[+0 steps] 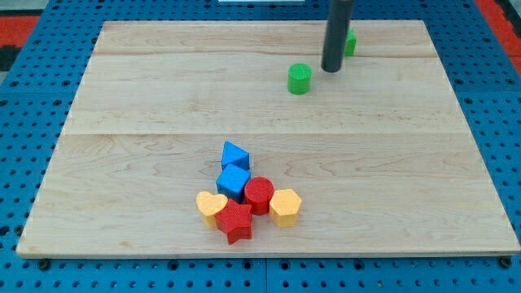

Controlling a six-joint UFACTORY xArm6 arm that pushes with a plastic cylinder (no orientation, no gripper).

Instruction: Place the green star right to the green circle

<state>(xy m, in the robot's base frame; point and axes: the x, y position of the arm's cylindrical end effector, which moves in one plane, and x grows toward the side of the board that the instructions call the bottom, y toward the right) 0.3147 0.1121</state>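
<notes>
The green circle (299, 79) is a short green cylinder on the wooden board (146, 98), in the upper middle of the view. The green star (350, 43) lies near the view's top, up and to the right of the circle, mostly hidden behind my rod. My tip (331, 70) rests on the board just right of the circle and just below-left of the star. I cannot tell whether the rod touches the star.
A tight cluster lies at the lower middle: a blue triangle-like block (235, 155), a blue cube (234, 181), a red cylinder (260, 194), a yellow heart (212, 207), a red star (235, 221) and a yellow hexagon (286, 206).
</notes>
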